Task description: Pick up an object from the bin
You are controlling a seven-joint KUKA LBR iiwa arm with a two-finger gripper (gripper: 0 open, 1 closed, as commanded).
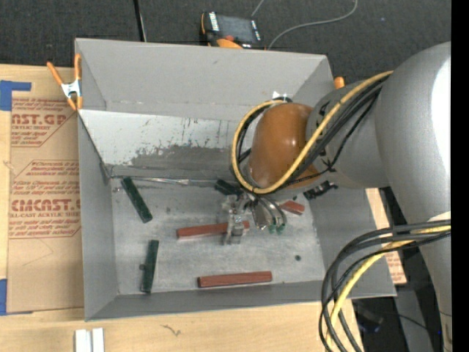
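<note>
My gripper (237,223) is low in the middle of the bin, under the arm's orange cover. It stands over the right end of a red-brown flat stick (200,232) that lies nearly level on the bin floor, and that end is hidden beneath it. A short dark green stick (226,187) lies just above and to the left of the gripper. To its right, a small red piece (294,207) and a small green bit (278,229) poke out from beneath the arm.
A second red-brown stick (234,279) lies near the front wall. Two dark green sticks lie on the left, one slanted (137,199) and one nearly upright in the view (149,266). The arm covers the bin's right side.
</note>
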